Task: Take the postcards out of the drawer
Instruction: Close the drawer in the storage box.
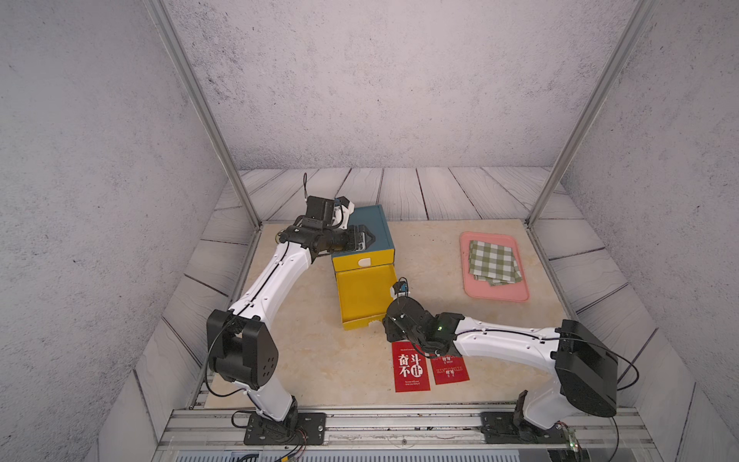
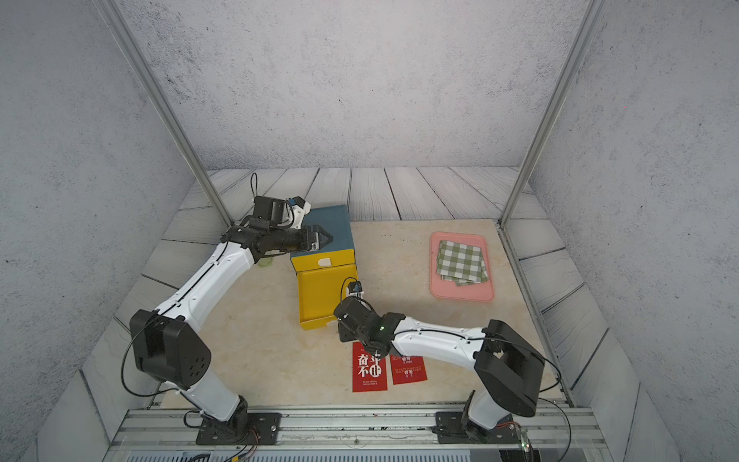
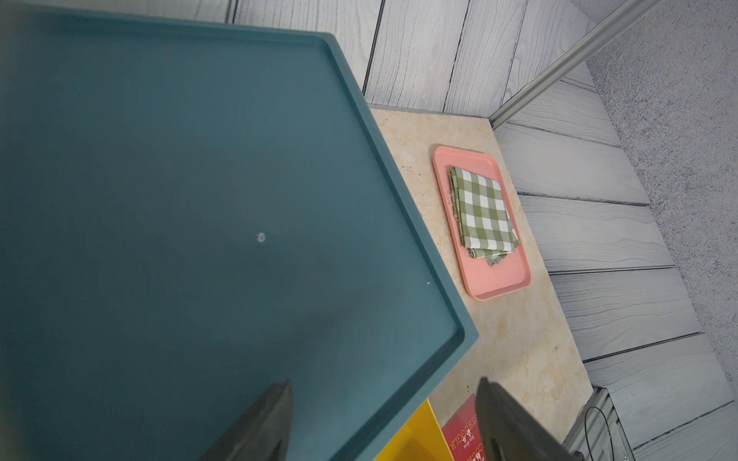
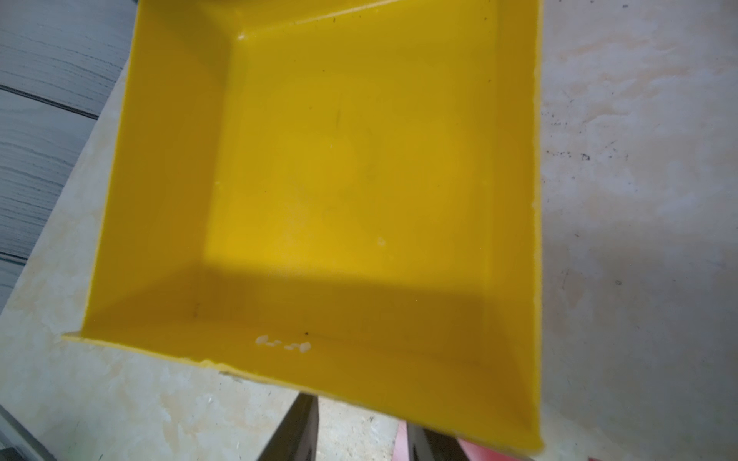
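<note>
The yellow drawer (image 1: 366, 296) (image 2: 320, 296) (image 4: 339, 159) stands pulled out of the blue-topped cabinet (image 1: 374, 228) (image 3: 199, 199), and its inside is bare. Two red postcards (image 1: 412, 370) (image 1: 450, 370) (image 2: 370, 368) lie flat side by side on the table, in front of the drawer and to its right. My right arm partly covers their far ends. My right gripper (image 4: 359, 431) (image 1: 387, 325) hangs at the drawer's front right corner, jaws apart and holding nothing; a red card edge (image 4: 479, 451) shows beside it. My left gripper (image 1: 368, 238) (image 3: 384, 383) hovers open over the cabinet top.
A pink tray (image 1: 496, 292) (image 3: 483, 279) with a folded green-and-white checked cloth (image 1: 494, 262) sits at the back right of the table. Metal frame posts rise at both back corners. Bare table lies between the drawer and the tray.
</note>
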{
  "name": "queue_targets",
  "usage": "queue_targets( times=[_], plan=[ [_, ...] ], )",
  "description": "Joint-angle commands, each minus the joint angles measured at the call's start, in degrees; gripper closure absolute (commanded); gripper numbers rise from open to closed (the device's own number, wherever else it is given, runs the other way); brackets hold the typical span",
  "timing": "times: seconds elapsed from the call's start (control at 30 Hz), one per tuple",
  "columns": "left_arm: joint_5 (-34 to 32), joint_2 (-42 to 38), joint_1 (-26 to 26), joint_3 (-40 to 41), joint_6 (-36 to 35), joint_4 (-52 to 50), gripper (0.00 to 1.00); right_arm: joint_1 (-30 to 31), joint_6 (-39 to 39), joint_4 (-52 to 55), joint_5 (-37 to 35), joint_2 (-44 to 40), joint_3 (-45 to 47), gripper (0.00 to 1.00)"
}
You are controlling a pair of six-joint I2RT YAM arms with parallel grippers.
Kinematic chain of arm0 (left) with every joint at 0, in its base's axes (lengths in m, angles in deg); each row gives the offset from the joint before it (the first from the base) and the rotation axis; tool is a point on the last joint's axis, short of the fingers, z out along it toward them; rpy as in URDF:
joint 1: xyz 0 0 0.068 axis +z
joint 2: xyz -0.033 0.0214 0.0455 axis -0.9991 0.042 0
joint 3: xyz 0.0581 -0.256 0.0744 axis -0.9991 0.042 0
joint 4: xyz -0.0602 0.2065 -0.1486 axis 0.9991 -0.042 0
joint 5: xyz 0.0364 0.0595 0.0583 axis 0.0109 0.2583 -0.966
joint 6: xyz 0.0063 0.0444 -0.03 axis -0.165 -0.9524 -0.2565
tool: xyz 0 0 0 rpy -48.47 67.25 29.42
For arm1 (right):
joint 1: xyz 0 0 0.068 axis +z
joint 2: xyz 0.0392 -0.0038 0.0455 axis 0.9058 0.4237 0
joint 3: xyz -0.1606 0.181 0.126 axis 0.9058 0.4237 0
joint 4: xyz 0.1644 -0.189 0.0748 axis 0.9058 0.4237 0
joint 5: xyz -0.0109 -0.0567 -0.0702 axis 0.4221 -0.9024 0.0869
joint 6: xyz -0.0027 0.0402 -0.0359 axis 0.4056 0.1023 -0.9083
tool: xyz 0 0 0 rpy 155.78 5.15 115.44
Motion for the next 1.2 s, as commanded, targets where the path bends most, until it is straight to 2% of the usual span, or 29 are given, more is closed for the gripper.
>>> queue_targets(
  times=[0.0,0.7,1.17],
  plan=[
    [1.02,1.04,0.42,0.49,-0.16,-0.36,0.22,-0.24,-1.90,-2.73,0.26,1.47,-1.72,0.60],
    [0.49,2.50,0.42,2.04,-0.78,-1.41,0.24,-2.74,-4.43,-4.43,-1.06,1.33,-2.54,0.60],
    [0.78,2.59,0.42,1.16,-0.78,-2.08,0.24,-3.60,-7.68,-11.77,0.21,6.96,-5.67,0.60]
  ],
)
